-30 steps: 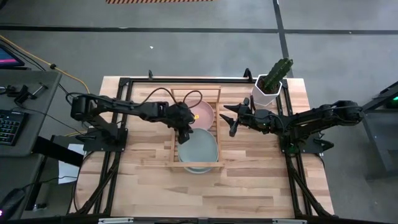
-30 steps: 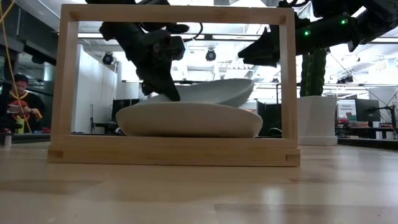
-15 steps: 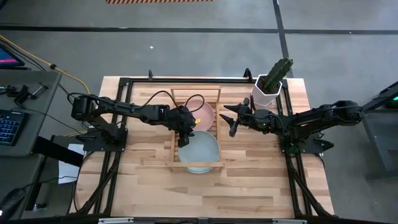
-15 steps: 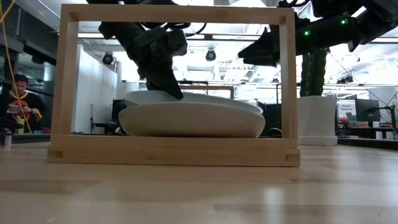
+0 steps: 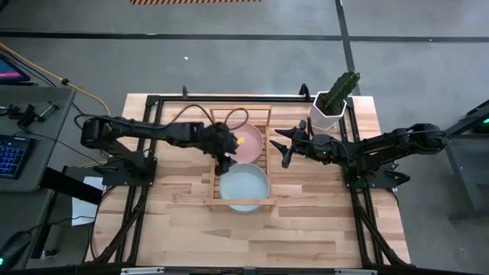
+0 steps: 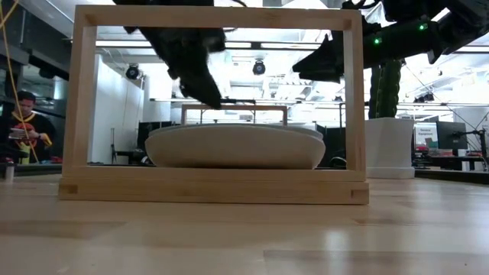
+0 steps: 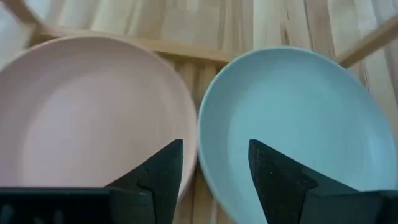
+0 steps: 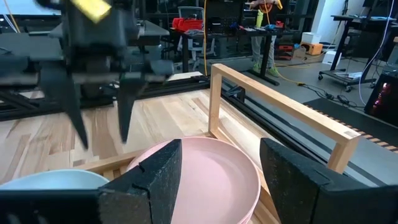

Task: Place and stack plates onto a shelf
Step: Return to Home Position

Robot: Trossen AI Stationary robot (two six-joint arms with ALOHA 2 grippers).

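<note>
return-home step, stacking judged done: pink plates [image 5: 249, 140] are stacked at the 12 o'clock end of the shelf [image 5: 241, 110], mint plates [image 5: 244, 186] at 6 o'clock; left gripper [image 5: 223, 159], open and empty, is held above them, right gripper [image 5: 281, 147], likewise open, at 3 o'clock; both are next to be lifted clear.

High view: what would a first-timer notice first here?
The wooden shelf mid-table holds pink plates at one end and mint plates at the other. The open left gripper hovers over them. The open right gripper hangs beside the shelf, near a potted cactus.
</note>
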